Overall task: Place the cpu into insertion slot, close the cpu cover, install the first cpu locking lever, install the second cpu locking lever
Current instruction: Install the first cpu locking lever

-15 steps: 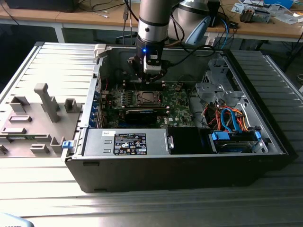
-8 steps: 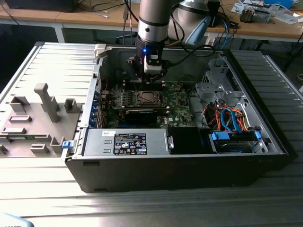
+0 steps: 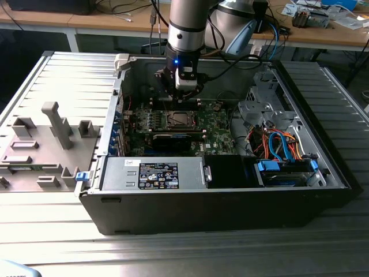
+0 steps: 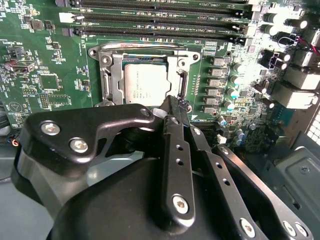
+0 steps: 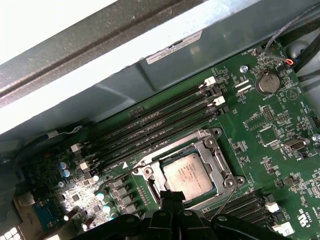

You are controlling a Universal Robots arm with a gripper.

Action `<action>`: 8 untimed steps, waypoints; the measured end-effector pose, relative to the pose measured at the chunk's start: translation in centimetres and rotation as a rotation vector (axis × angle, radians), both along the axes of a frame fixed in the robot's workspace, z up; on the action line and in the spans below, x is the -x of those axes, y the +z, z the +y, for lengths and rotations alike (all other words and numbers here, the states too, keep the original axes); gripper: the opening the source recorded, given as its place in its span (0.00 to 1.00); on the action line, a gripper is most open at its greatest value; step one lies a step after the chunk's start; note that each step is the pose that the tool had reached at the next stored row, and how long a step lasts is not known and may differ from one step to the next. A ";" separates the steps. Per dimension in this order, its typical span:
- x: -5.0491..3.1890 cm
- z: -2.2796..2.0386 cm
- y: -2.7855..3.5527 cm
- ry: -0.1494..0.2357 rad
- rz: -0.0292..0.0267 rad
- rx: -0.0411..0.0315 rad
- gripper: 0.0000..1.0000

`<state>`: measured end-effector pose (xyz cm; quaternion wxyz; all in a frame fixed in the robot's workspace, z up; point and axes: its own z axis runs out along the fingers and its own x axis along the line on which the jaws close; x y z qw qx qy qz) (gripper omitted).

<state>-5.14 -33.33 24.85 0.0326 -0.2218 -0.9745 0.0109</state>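
In the exterior view, the black gripper (image 3: pixel 180 94) hangs inside the open black computer case (image 3: pixel 230 208), over the green motherboard's (image 3: pixel 219 124) far edge. In the second wrist view, its fingers (image 4: pixel 175 117) are pressed together, beside the silver-rimmed insertion slot (image 4: pixel 107 75) holding the silvery square cpu (image 4: pixel 146 83). In the first wrist view, the thin silver cpu cover (image 5: pixel 220 165) frames the chip.

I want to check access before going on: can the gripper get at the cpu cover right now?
Probably yes. The gripper sits just above the cpu cover, which lies over the cpu, with nothing between them.
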 end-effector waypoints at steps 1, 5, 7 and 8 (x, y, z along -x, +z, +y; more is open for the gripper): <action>0.00 0.00 0.00 0.001 0.0000 0.0000 0.11; 0.00 0.00 0.00 0.004 -0.0001 0.0003 0.11; 0.00 0.00 0.00 0.006 0.0000 0.0008 0.11; 0.00 0.00 0.00 0.006 0.0000 0.0010 0.11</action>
